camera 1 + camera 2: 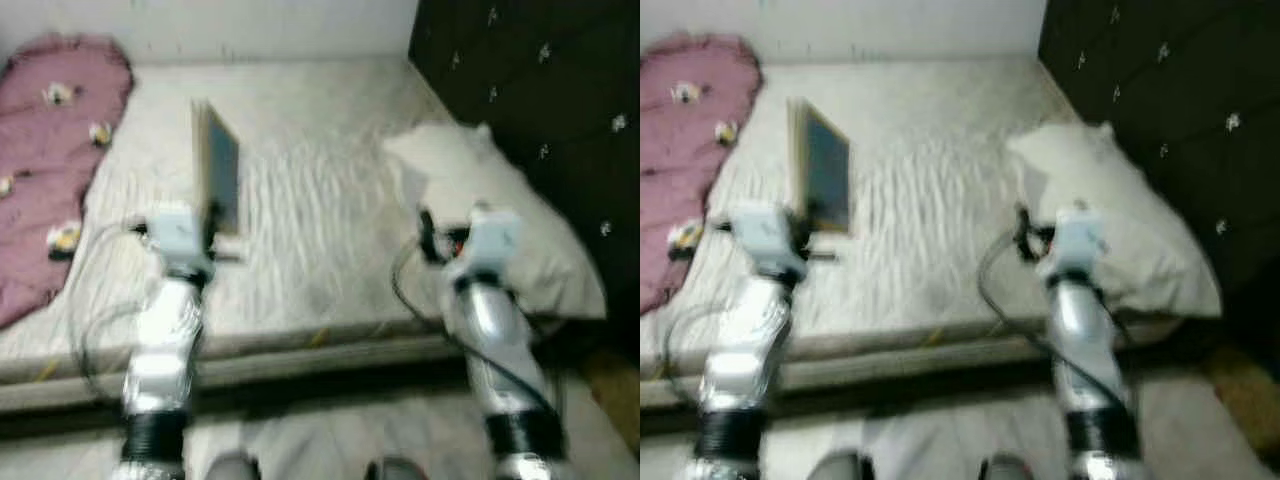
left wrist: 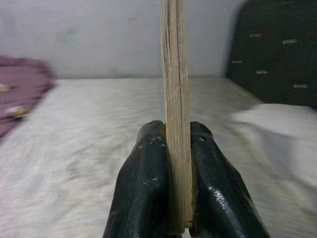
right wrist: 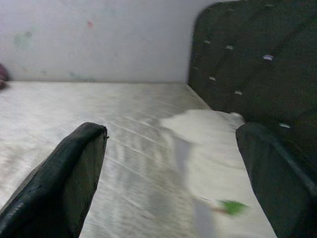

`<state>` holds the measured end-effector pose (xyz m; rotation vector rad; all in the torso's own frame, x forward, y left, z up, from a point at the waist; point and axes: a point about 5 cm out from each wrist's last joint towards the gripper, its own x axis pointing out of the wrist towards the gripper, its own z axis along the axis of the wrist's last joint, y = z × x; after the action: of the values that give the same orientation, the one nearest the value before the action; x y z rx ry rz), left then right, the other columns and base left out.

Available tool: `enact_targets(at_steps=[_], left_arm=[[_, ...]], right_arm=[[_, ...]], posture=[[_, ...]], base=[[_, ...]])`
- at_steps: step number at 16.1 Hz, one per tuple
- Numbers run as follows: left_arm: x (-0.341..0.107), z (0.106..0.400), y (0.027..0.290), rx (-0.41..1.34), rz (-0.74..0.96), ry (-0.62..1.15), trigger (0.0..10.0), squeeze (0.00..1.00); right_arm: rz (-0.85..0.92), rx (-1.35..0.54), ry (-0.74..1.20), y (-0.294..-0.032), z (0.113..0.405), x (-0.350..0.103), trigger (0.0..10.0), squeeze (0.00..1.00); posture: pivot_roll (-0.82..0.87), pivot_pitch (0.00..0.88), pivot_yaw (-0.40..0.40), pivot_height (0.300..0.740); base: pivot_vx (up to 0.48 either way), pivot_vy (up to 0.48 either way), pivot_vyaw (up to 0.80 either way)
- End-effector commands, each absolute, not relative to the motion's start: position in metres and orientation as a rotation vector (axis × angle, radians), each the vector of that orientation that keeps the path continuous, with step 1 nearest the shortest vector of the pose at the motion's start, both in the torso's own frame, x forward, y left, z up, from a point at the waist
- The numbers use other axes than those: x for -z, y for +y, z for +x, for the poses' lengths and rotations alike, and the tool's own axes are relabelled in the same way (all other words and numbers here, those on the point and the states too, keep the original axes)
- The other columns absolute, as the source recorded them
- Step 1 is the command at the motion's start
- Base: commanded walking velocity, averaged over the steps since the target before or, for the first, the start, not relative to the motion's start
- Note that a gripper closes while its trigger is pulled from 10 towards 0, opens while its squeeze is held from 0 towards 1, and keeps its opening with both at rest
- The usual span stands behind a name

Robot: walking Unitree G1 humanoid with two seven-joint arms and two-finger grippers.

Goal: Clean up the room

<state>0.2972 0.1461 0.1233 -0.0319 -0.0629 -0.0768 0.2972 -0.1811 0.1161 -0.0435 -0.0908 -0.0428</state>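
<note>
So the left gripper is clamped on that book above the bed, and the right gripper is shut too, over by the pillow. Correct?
Not quite. The left gripper is indeed clamped on the book above the bed, but the right gripper is open: the right wrist view shows its two black fingers spread wide apart with nothing between them, near the pillow.

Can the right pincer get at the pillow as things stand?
Probably yes. The right pincer is open and holds nothing, and it is already raised over the bed's edge beside the white pillow. Nothing lies between them. The left pincer is shut on a book.
</note>
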Motion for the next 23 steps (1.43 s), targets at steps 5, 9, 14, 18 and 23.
enact_targets(at_steps=[5, 9, 14, 18, 23], left_arm=[[-0.1391, 0.297, 0.1507, 0.113, -0.046, -0.142, 10.0, 0.0], [-0.1399, 0.297, 0.1505, 0.126, -0.055, -0.148, 10.0, 0.0], [-0.1398, 0.2976, 0.1498, 0.131, -0.054, -0.147, 10.0, 0.0], [-0.1392, 0.2979, 0.1513, 0.127, -0.051, -0.145, 10.0, 0.0], [-0.1376, 0.296, 0.1531, 0.117, -0.048, -0.135, 10.0, 0.0]], right_arm=[[-0.038, 0.022, -0.115, -0.1746, 0.3006, -0.1217, 10.0, 0.0], [-0.038, 0.015, -0.115, -0.1737, 0.3014, -0.1215, 10.0, 0.0], [-0.043, 0.007, -0.116, -0.173, 0.3014, -0.1213, 10.0, 0.0], [-0.03, 0.007, -0.122, -0.1733, 0.3016, -0.1216, 10.0, 0.0], [-0.025, 0.019, -0.131, -0.1732, 0.3009, -0.1226, 10.0, 0.0]], posture=[[-0.03, 0.0, 0.001, 0.74], [-0.03, 0.0, -0.003, 0.74], [-0.03, 0.0, -0.004, 0.74], [-0.03, 0.0, -0.003, 0.74], [-0.03, 0.0, 0.002, 0.74]], base=[[0.0, 0.0, 0.0], [0.288, 0.0, 0.0], [0.321, 0.0, 0.0], [0.319, 0.0, 0.0], [0.305, 0.0, 0.0]])
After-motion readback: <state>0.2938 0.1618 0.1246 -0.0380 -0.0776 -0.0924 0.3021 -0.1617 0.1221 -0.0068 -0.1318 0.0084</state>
